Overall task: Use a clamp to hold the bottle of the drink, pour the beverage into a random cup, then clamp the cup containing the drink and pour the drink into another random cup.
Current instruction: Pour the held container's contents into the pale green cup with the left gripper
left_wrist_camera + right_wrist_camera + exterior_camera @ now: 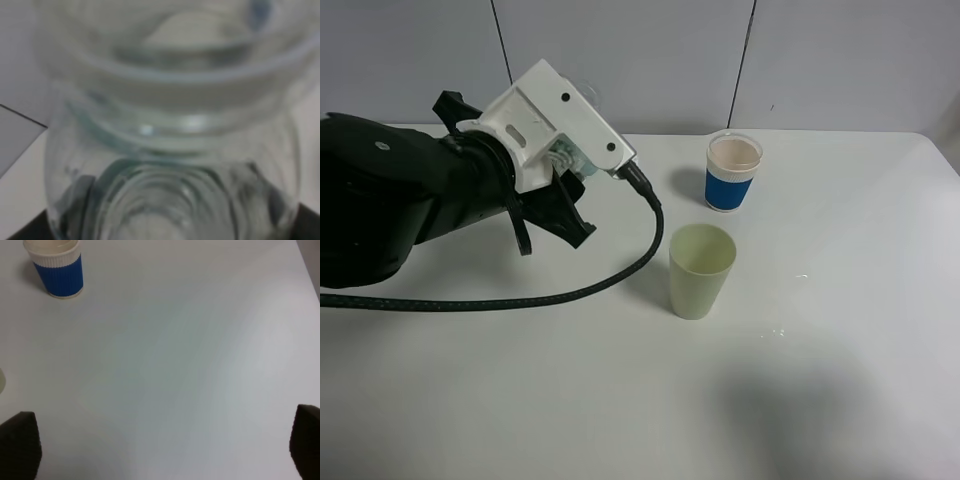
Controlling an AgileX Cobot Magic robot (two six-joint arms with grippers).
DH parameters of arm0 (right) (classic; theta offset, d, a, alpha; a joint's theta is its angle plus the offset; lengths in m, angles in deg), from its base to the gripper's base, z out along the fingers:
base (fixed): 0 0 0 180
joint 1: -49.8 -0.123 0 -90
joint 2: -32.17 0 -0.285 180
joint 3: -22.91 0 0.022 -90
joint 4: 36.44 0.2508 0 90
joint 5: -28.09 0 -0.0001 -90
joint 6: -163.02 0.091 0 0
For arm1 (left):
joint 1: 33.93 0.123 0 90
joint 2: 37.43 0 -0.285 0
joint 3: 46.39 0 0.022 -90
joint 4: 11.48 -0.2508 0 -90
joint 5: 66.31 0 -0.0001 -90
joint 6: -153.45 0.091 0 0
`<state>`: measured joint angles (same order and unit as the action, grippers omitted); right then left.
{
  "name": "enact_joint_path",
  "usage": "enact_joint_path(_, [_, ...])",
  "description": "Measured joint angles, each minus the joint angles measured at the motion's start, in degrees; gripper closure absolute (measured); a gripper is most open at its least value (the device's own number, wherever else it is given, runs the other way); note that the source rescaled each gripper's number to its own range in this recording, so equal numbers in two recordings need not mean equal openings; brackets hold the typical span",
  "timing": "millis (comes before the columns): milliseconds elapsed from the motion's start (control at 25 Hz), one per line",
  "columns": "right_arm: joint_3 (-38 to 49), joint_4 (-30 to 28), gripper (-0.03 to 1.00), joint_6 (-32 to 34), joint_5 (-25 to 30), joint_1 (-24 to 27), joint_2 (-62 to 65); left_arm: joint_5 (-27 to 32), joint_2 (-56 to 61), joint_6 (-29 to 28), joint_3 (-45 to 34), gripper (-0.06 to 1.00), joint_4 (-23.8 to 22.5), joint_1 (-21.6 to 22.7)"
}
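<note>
My left clamp (563, 188) hangs above the table's left half, shut on the bottle (564, 154), most of which hides under the white camera mount. In the left wrist view the clear ribbed bottle (170, 150) fills the frame. Whether beverage is inside it I cannot tell. The pale yellow-green cup (701, 270) stands upright near the middle, to the right of the clamp. Behind it stands the white cup with a blue band (733, 172), which also shows in the right wrist view (55, 267). My right gripper (160, 450) is open above bare table; the exterior view does not show it.
A black cable (570, 290) loops from the left wrist across the table to the left of the yellow-green cup. A few small clear drops (780, 332) lie on the white table (620, 400) to the right of that cup. A pale panelled wall stands behind.
</note>
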<state>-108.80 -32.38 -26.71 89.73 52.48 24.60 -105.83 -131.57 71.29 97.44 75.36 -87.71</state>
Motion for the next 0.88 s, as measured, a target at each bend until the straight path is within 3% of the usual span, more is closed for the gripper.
enact_joint_path(280, [0.0, 0.0, -0.03, 0.0, 0.0, 0.0, 0.0, -1.7, -2.3, 0.7, 1.8, 0.92, 0.6, 0.0])
enact_joint_path(400, [0.0, 0.0, -0.03, 0.0, 0.0, 0.0, 0.0, -5.3, -7.4, 8.4, 6.4, 0.92, 4.8, -1.8])
enact_joint_path(640, [0.0, 0.0, -0.03, 0.0, 0.0, 0.0, 0.0, -6.6, -10.5, 12.3, 8.5, 0.92, 5.3, -2.3])
enact_joint_path(880, [0.0, 0.0, -0.03, 0.0, 0.0, 0.0, 0.0, -7.9, -13.1, 12.8, 8.9, 0.92, 4.6, -3.8])
